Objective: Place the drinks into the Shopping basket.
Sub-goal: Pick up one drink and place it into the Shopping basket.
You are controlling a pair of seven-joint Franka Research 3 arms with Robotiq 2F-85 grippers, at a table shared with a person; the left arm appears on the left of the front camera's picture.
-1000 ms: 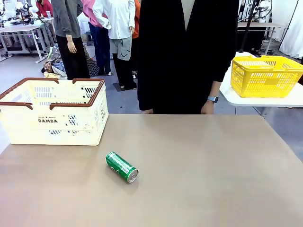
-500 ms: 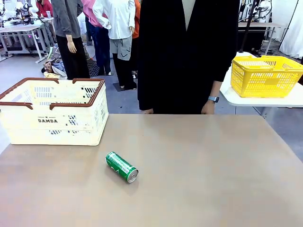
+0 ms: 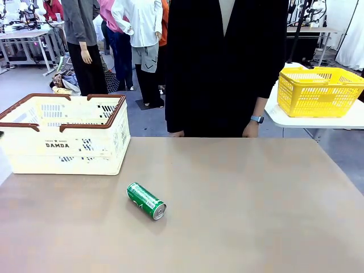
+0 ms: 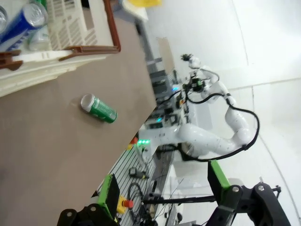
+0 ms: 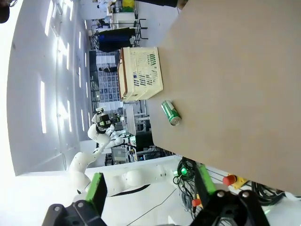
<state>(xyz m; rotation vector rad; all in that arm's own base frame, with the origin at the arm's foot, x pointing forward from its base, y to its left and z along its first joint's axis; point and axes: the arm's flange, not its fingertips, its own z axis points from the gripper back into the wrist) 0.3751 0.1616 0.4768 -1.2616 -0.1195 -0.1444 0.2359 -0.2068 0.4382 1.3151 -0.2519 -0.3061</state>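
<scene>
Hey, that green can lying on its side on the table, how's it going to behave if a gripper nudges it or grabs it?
The green can lies on its side on the smooth table, so a nudge across its length will probably roll it. Its body looks round and glossy, so pads may slip unless they close squarely across it. It looks undented; a thin wall could buckle under a hard squeeze.

The green can (image 3: 146,201) lies on its side on the table, with white lettering and its silver top turned toward the robot's side; it is well apart from both pairs of jaws, far ahead of them in each wrist view. The blue can (image 4: 21,26) lies inside the basket (image 3: 65,135), silver top showing. The basket is cream-white and slotted, with brown rim and handles; it stands upright, far beyond the jaws.
</scene>
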